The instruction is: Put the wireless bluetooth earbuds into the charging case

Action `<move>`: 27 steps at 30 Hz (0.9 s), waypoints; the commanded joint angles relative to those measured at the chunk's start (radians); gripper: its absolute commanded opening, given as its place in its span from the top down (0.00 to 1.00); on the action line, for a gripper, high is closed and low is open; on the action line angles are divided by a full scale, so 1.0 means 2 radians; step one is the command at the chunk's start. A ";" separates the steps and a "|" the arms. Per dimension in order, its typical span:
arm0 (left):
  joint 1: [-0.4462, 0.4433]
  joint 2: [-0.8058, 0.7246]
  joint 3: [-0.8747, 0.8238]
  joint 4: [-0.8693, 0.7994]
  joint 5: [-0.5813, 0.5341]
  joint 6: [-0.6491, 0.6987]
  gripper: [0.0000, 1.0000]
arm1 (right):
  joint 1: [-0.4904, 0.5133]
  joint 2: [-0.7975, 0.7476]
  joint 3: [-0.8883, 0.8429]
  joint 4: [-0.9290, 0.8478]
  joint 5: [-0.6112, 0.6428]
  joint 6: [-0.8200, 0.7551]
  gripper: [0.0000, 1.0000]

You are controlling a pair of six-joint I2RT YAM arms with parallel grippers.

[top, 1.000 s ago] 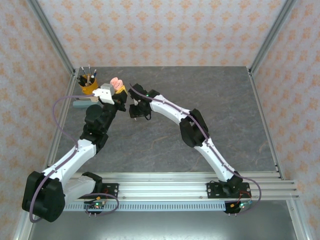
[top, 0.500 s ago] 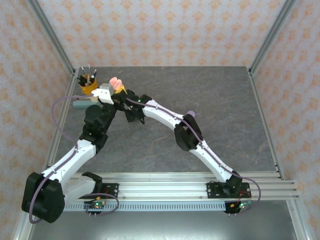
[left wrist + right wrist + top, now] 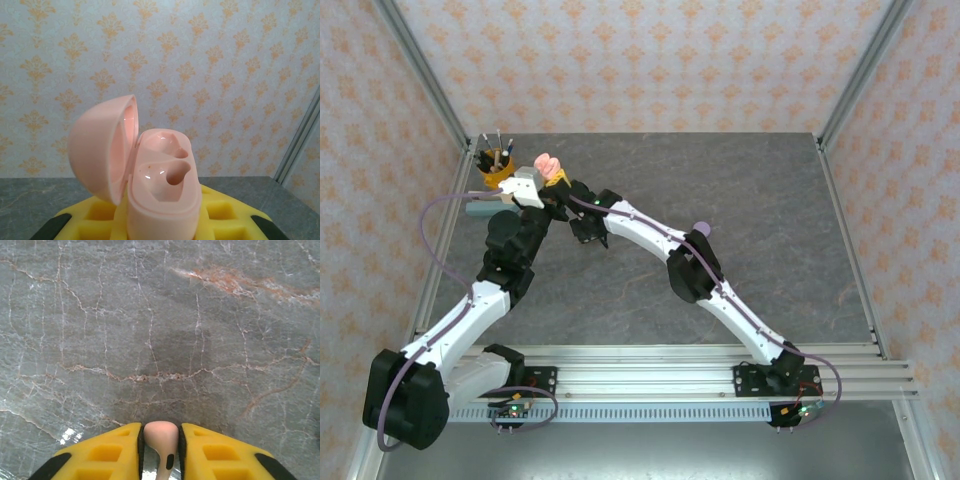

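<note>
A pale pink charging case (image 3: 162, 185) stands upright between the yellow fingers (image 3: 225, 212) of my left gripper (image 3: 160, 220), which is shut on it. Its lid (image 3: 100, 150) is swung open to the left and both earbud wells are empty. In the top view the case (image 3: 551, 166) shows at the back left, held off the table. My right gripper (image 3: 160, 450) is shut on a pale pink earbud (image 3: 161, 437), bulb forward, stem toward the wrist, above the grey table. In the top view the right gripper (image 3: 582, 222) sits just right of the left gripper (image 3: 552, 192).
A yellow cup (image 3: 496, 172) holding pens stands at the back left, close behind the left arm. A teal object (image 3: 482, 209) lies beside that arm. A small purple thing (image 3: 700, 229) peeks out by the right arm's elbow. The grey marble table (image 3: 770, 220) stretches to the right.
The right arm has shifted slightly left, its gripper still close beside the left gripper and the case. The left gripper with the case has barely shifted.
</note>
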 commanded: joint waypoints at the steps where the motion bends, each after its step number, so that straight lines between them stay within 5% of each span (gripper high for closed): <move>1: 0.004 -0.013 0.005 0.000 -0.012 -0.003 1.00 | 0.001 0.026 0.008 -0.011 0.012 -0.001 0.79; 12: 0.005 -0.017 0.011 -0.020 -0.012 -0.001 1.00 | 0.001 -0.043 -0.064 0.006 0.022 0.015 0.90; 27: 0.004 -0.021 0.016 -0.055 0.008 0.000 1.00 | 0.001 -0.261 -0.417 0.101 0.045 0.022 0.93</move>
